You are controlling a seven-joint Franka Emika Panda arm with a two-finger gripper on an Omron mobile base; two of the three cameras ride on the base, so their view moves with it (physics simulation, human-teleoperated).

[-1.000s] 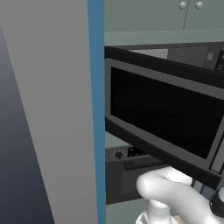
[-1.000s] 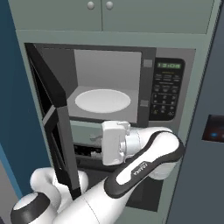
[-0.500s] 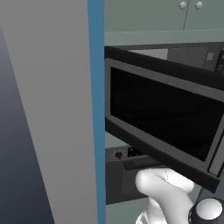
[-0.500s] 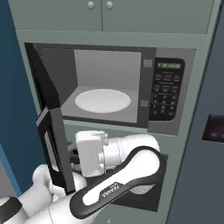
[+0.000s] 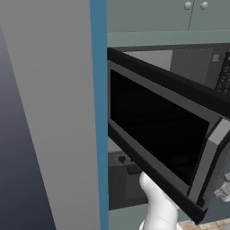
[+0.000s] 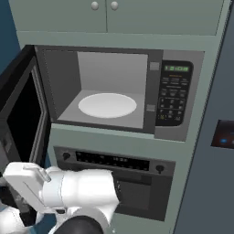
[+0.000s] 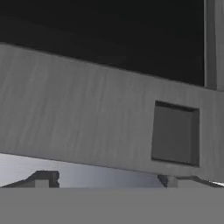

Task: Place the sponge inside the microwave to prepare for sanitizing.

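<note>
While the wide built-in microwave with black glass door and light grey cavity (image 6: 109,96) stood open at frame centre, white round plate (image 6: 107,104) bare, the two-finger gripper (image 7: 109,179) was spread, gripping nothing, close to the door frame. Sponge location and long axis: can't tell. Likely light, soft; pinch across the short sides.

base views flank microwave (image 6: 114,96) | hand view close on door (image 7: 87,118)

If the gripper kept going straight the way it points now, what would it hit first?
Most likely the open microwave door: in the hand view its grey frame and black glass sit directly ahead of the open gripper. It looks close, though depth is unclear.
</note>
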